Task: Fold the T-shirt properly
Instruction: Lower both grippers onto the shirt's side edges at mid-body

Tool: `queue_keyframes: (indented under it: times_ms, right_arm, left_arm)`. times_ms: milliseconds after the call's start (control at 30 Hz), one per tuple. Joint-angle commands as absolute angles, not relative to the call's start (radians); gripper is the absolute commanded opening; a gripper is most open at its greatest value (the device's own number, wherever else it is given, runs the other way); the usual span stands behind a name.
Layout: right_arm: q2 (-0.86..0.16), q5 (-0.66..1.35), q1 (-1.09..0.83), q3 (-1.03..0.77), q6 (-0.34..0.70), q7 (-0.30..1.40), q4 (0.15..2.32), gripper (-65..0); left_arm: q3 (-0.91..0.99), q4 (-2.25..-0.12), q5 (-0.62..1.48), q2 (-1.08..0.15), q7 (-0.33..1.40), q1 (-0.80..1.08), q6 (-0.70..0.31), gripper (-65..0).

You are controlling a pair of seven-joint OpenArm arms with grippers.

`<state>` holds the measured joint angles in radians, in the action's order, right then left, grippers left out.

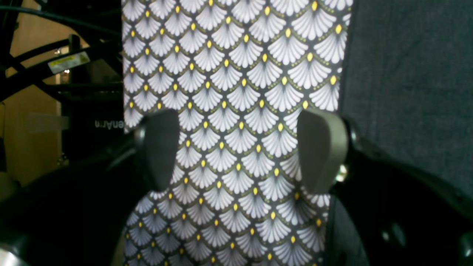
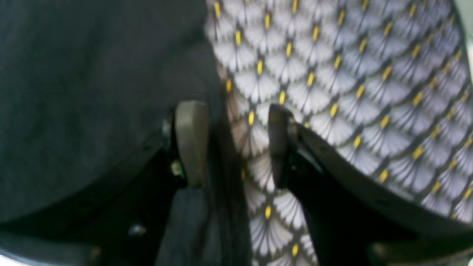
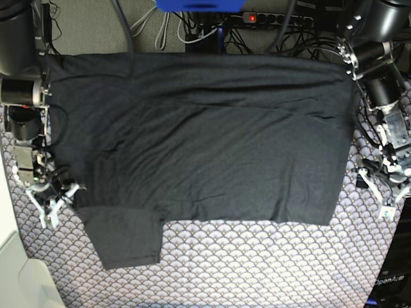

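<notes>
T-shirt (image 3: 212, 147) spread flat on the table (image 3: 257, 269), plain dark side up, long axis running from one hand across to the other; it fills the stretch between both hands; one sleeve (image 3: 125, 240) sticks out toward the near edge, on the right hand's side, just inboard of that hand

Patterned tablecloth (image 1: 236, 111) covers the table under the shirt

Right hand (image 3: 50, 205) sits low at the shirt's side edge; in the right wrist view the hand (image 2: 231, 144) has its fingers (image 2: 190, 140) parted and straddling the cloth edge, one finger over dark fabric, the other over the tablecloth; the shirt (image 2: 92, 92) lies to that finger's outer side; nothing pinched yet as far as I can tell, blurry

Left hand (image 3: 388, 196) is just off the opposite edge; wrist view shows the hand (image 1: 240, 151) spread wide over bare tablecloth, holding nothing; shirt edge (image 1: 406, 85) lies just beside it, to one side of the fingers (image 1: 321, 147), not between them

Judgement: right hand is nearer a grasp, already on the edge; left needs a short sideways shift toward the shirt before closing; fold likely goes across the long axis
</notes>
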<state>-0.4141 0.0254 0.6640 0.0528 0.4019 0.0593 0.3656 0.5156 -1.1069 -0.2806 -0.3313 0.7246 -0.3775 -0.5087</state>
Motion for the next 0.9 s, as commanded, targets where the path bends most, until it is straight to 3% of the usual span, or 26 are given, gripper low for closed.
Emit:
queue_keyframes:
  times_ms: [0, 867]
  right_arm:
    - [-0.429, 0.035, 0.696, 0.05, 0.392, 0.035, 0.372, -37.2]
    - [-0.412, 0.038, 0.691, 0.114, 0.398, 0.076, 0.317, -38.7]
  left_arm:
    - [0.518, -1.139, -0.277, -0.346, 0.71, -0.401, -0.507, -16.8]
    - [0.516, -1.225, -0.278, -0.341, 0.71, -0.343, -0.509, -16.8]
